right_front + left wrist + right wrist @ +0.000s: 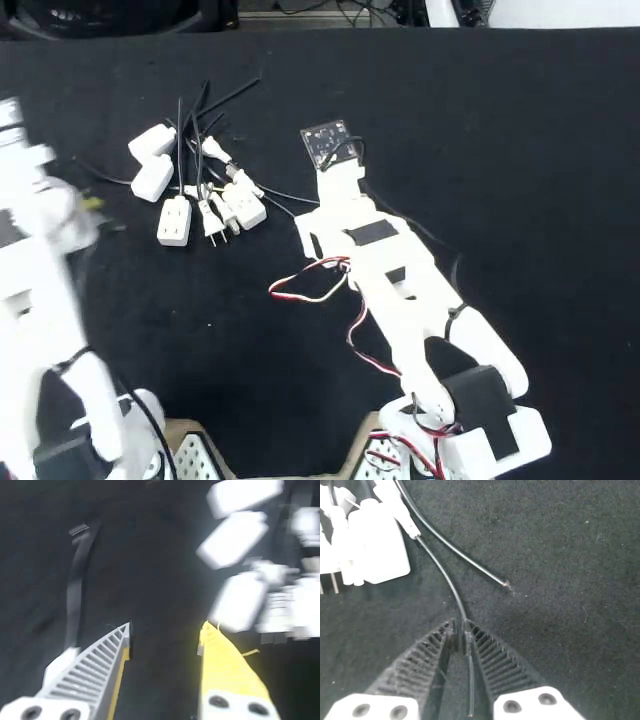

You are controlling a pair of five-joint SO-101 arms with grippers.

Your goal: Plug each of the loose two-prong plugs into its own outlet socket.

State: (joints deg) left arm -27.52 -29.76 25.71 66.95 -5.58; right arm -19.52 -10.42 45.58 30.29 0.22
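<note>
A cluster of white outlet blocks (174,220) and two-prong plugs (212,216) with black cables lies left of centre on the black cloth. My right gripper (465,636) is shut on a thin black cable (445,575) that runs to a white plug (402,517), beside a white outlet block (377,545). That arm (380,260) stretches from the near right toward the cluster. My left gripper (165,630) is open over bare cloth, holding nothing, with several white outlet blocks (235,537) just past its yellow finger (225,667). The left arm (40,260) stands at the far left.
A loose black cable end (506,584) lies on the cloth beyond the right gripper. A black cable (75,590) lies by the left gripper's grey finger (92,672). Red and white servo wires (310,285) hang beside the right arm. Bare cloth stretches to the right.
</note>
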